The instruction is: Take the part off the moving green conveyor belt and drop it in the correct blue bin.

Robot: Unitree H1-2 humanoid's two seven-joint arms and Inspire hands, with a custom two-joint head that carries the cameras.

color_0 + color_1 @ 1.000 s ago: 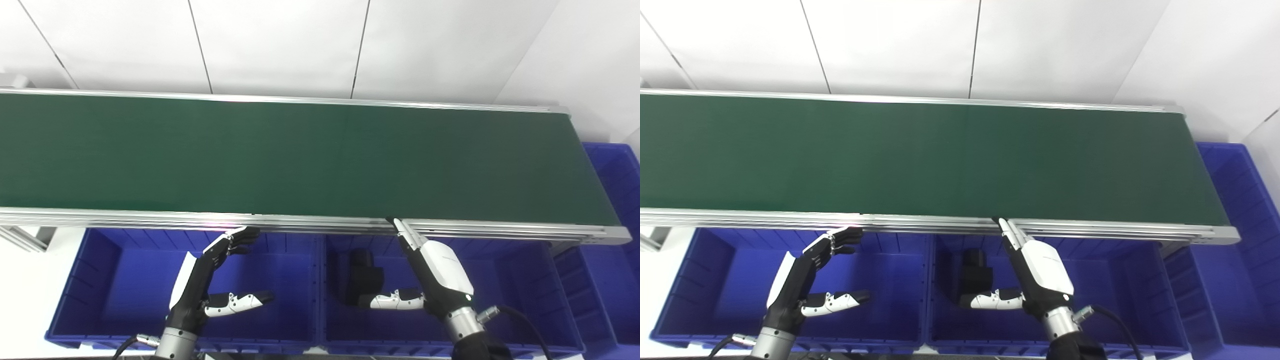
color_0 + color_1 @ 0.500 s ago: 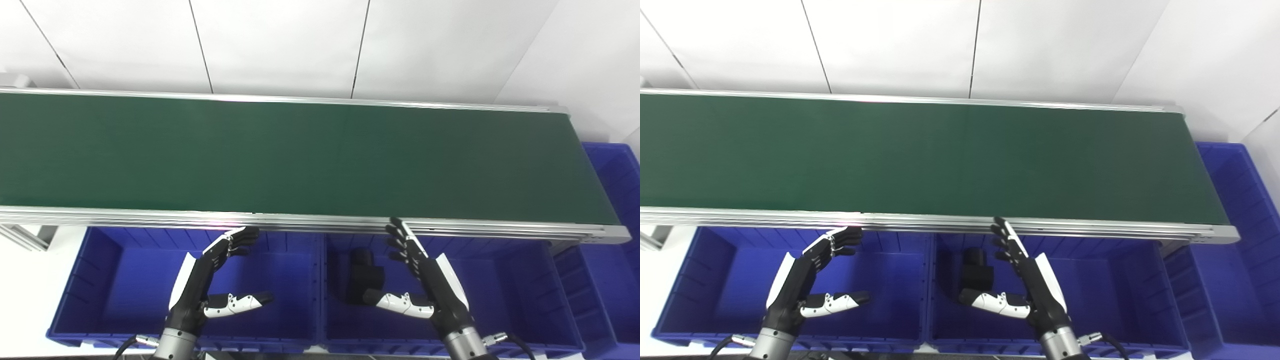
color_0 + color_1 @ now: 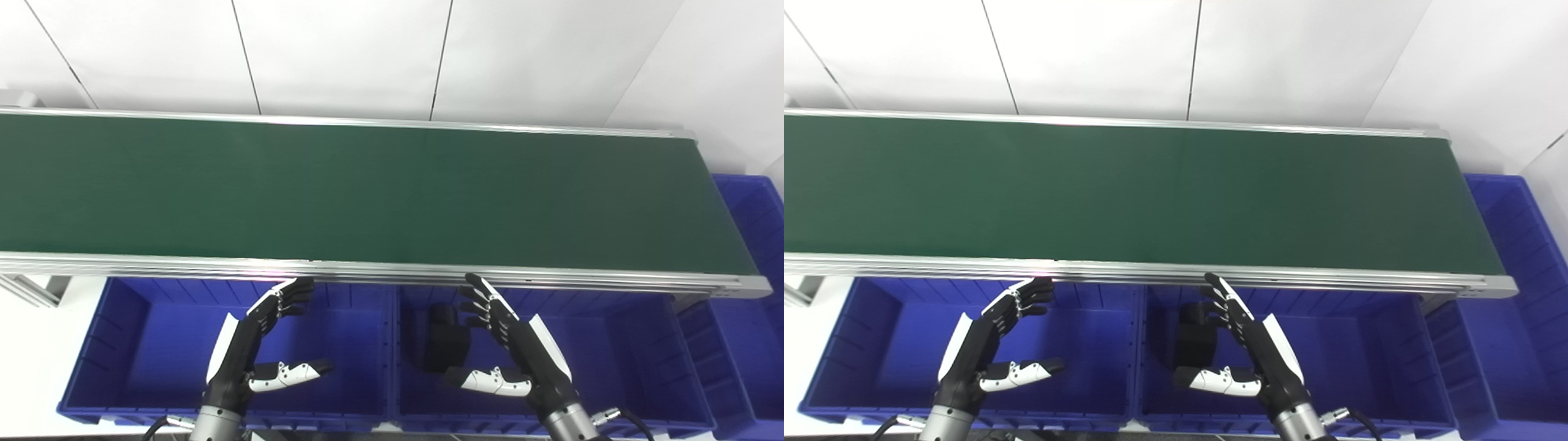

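The green conveyor belt point(image 3: 367, 190) runs across the view with nothing lying on it. A black part point(image 3: 442, 339) rests in the middle blue bin point(image 3: 618, 367), at its left side. My right hand point(image 3: 517, 355) hovers open above that bin, just right of the part, palm turned toward the left and thumb out. My left hand point(image 3: 254, 343) hangs open over the left blue bin point(image 3: 141, 361), fingers slightly curled, holding nothing.
The belt's aluminium front rail point(image 3: 380, 272) runs just beyond both hands' fingertips. A third blue bin point(image 3: 756, 245) stands past the belt's right end. A white panelled wall point(image 3: 343, 55) rises behind the belt.
My right hand has turned from back-up to palm facing left, spread its fingers, and drifted slightly left and up over the middle bin. The left hand has barely shifted.
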